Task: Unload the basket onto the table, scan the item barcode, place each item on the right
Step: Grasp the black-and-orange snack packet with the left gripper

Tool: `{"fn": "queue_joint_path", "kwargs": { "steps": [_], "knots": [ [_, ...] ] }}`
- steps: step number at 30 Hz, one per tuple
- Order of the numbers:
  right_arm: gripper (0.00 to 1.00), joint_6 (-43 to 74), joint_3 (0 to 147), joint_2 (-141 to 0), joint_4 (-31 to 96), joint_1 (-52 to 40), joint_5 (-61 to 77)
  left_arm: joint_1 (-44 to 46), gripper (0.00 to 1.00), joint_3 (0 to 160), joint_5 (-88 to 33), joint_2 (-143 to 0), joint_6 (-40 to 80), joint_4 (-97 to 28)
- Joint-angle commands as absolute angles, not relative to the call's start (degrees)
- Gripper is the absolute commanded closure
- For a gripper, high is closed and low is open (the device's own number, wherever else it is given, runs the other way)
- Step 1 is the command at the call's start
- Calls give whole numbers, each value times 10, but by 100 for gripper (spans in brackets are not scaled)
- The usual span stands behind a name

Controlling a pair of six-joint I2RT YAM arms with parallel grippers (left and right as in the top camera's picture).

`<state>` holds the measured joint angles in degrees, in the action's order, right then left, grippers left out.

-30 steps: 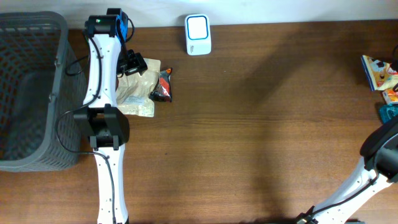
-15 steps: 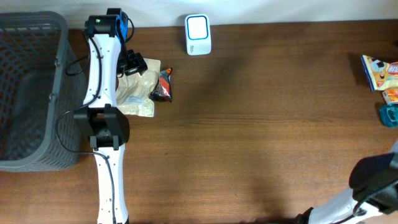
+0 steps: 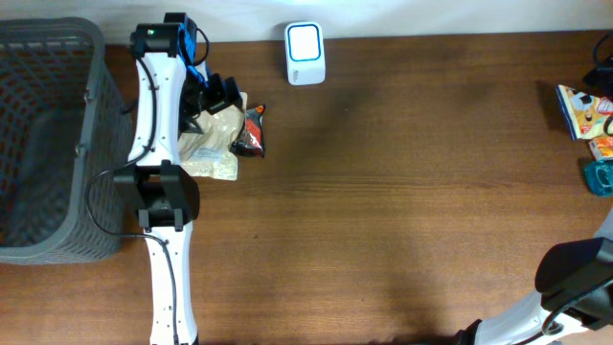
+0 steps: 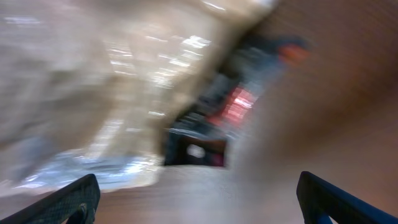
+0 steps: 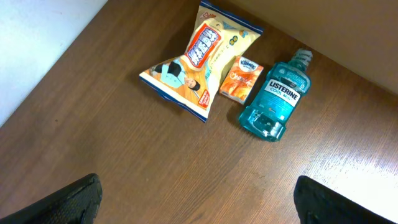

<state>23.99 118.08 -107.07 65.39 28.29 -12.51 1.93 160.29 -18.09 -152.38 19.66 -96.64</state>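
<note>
My left gripper (image 3: 222, 96) hangs open over a pale plastic bag (image 3: 213, 144), beside a dark red-marked snack packet (image 3: 251, 132). The left wrist view is blurred; the dark packet (image 4: 214, 118) lies ahead of the left gripper (image 4: 199, 205), nothing between its fingers. A white barcode scanner (image 3: 305, 53) stands at the table's back edge. My right gripper (image 5: 199, 208) is open high above a yellow chips bag (image 5: 199, 62), an orange tissue pack (image 5: 241, 78) and a teal mouthwash bottle (image 5: 277, 99).
A grey mesh basket (image 3: 48, 144) fills the far left. The chips bag (image 3: 581, 110), the tissue pack (image 3: 601, 146) and the bottle (image 3: 599, 177) lie at the table's right edge. The right arm's forearm link (image 3: 575, 278) shows at bottom right.
The left gripper has swung slightly right toward the dark packet. The right arm has pulled back and up from the right-hand items, and its jaws have spread wider.
</note>
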Motion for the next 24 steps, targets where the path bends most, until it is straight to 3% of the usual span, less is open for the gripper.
{"fn": "queue_joint_path", "kwargs": {
  "steps": [1,12,16,20,24],
  "knots": [
    [2,241,1183,-1072,654,280,-124,63,1,1608,-256,-1507,83,-967],
    [2,241,1183,-1072,654,280,-124,164,1,1554,45,-1511,82,-889],
    [2,241,1183,-1072,654,280,-124,147,0,1528,54,-1511,80,-861],
    [1,241,1183,-1072,654,280,-124,126,13,1507,36,-1511,80,-854],
    [2,241,1183,-1072,654,280,-124,120,12,1470,-45,-1511,56,-833]
  ]
}}
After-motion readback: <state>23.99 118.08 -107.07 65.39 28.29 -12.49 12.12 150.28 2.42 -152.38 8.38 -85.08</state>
